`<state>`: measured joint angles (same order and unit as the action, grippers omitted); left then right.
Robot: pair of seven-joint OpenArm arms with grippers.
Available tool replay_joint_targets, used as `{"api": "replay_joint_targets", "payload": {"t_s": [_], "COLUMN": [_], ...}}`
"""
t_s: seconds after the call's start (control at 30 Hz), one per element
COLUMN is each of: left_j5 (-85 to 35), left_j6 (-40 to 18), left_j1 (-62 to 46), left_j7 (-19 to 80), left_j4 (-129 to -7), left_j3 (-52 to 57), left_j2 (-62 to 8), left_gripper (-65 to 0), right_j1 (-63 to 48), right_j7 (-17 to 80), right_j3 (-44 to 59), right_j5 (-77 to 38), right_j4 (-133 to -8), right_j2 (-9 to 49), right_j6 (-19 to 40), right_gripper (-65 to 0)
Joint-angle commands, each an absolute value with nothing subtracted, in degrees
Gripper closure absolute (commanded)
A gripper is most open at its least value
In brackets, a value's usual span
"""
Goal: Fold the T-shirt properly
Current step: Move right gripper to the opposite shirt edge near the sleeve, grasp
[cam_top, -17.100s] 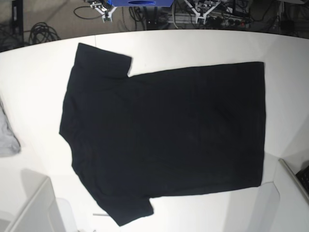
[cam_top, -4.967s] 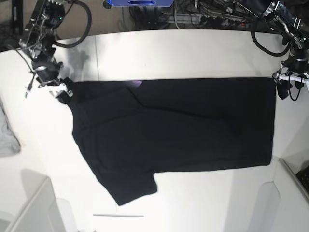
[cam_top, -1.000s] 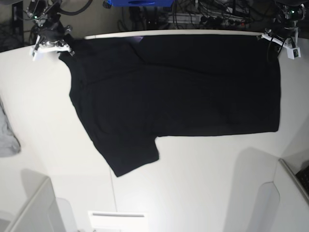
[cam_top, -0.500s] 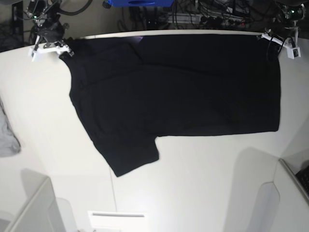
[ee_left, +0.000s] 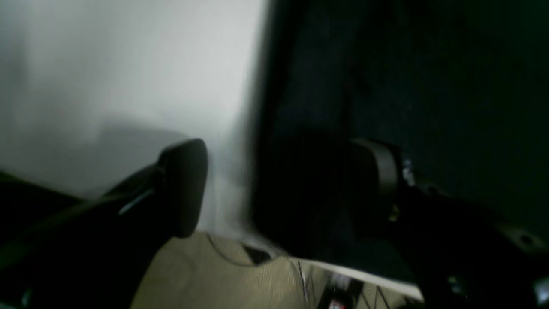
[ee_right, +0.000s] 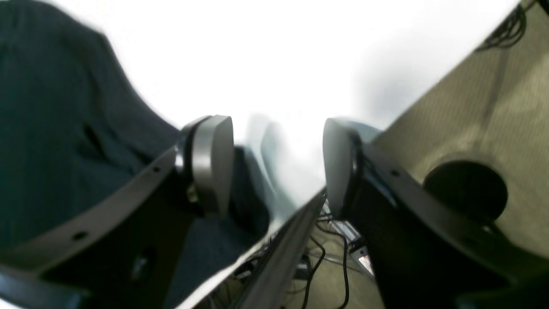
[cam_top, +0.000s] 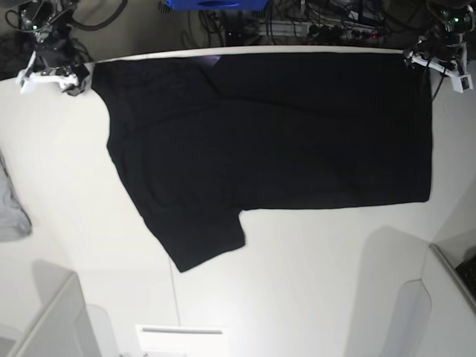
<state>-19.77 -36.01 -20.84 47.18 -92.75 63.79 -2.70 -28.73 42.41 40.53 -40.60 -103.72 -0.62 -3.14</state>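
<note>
The black T-shirt (cam_top: 282, 134) lies flat across the white table (cam_top: 312, 282), its long edge along the far side and one sleeve (cam_top: 201, 238) pointing toward the near side. A sliver of purple print (cam_top: 214, 59) shows at the far edge. My right gripper (cam_top: 52, 71) stands open just left of the shirt's far left corner, apart from the cloth; its wrist view shows bare table between the fingers (ee_right: 210, 163), with the T-shirt's corner reaching partly in from the left. My left gripper (cam_top: 439, 67) is open at the far right corner. The T-shirt (ee_left: 429, 86) edge runs between its spread fingers (ee_left: 184, 184).
A light grey cloth (cam_top: 11, 208) hangs in at the left edge. White bin corners sit at the near left (cam_top: 52, 320) and near right (cam_top: 446, 275). A white strip (cam_top: 182, 331) lies near the front edge. Cables (cam_top: 312, 22) crowd the floor beyond the far edge.
Both grippers have opened and let go of the shirt's far corners. The right gripper has pulled away to the left in the base view. The shirt has stayed put.
</note>
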Motion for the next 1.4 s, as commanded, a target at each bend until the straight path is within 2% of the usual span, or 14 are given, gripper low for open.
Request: {"api": "replay_joint_targets", "payload": {"t_s": [0.0,0.13,0.2,0.3,0.57,0.67,0.83,0.87,1.0,1.23,1.3,1.37], "left_j5": [-20.09,-20.09,-20.09,-20.09,-20.09,-20.09,-15.43,-13.23,-5.93,-5.23,-5.14,-4.79], "left_j6": [-35.65,-35.30,-33.36,-32.75,-32.75,-32.66,-32.66,-32.66,-32.66,-32.75,-32.75,-32.75], "left_j1": [-20.79,-20.53,-20.44,-18.86,-16.48,-16.13,-12.35,-11.03,-8.13,-7.69,-6.90,-6.46], "left_j7": [46.73,46.37,46.29,46.29,46.29,46.29,46.46,46.46,46.37,46.37,46.37,46.37], "left_j4": [-93.49,-93.32,-93.49,-93.67,-93.14,-93.23,-93.14,-93.14,-93.14,-93.14,-93.14,-92.62], "left_j3": [65.63,68.79,70.02,70.73,63.78,59.38,56.84,56.48,52.26,47.08,47.08,47.43], "left_j2": [-3.65,-3.74,-3.82,-6.11,-12.70,-14.02,-14.11,-14.02,-14.02,-14.37,-14.20,-14.11], "left_gripper": [-48.1,-48.1,-48.1,-48.1,-46.6,-34.6,-2.0,0.0,0.0,0.0,0.0,0.0], "right_j1": [-28.26,-25.63,-24.04,-21.23,-11.74,-7.87,-1.63,-0.48,4.44,16.31,19.12,21.58], "right_j7": [41.71,41.71,41.71,41.71,41.71,41.71,41.71,41.45,41.19,40.57,38.46,36.35], "right_j3": [40.66,38.20,35.82,31.43,23.52,21.49,17.01,16.04,12.88,8.13,5.85,3.65], "right_j5": [-41.19,-41.19,-41.19,-41.19,-41.10,-41.10,-41.10,-41.10,-41.10,-41.10,-41.10,-41.10], "right_j4": [-104.48,-104.40,-104.48,-104.13,-98.77,-94.90,-88.40,-86.99,-81.36,-67.21,-63.43,-59.47], "right_j2": [0.84,1.89,2.95,4.44,7.34,8.92,11.82,12.18,13.05,14.90,14.90,15.43], "right_j6": [-2.77,-2.77,-2.77,-2.77,-3.12,-3.12,-3.12,-3.12,-3.03,-2.68,-2.68,-2.68], "right_gripper": [-31.5,-31.5,-31.5,-31.5,-31.2,-31.2,-31.4,-31.4,-31.4,-31.8,-35.4,-41.7]}}
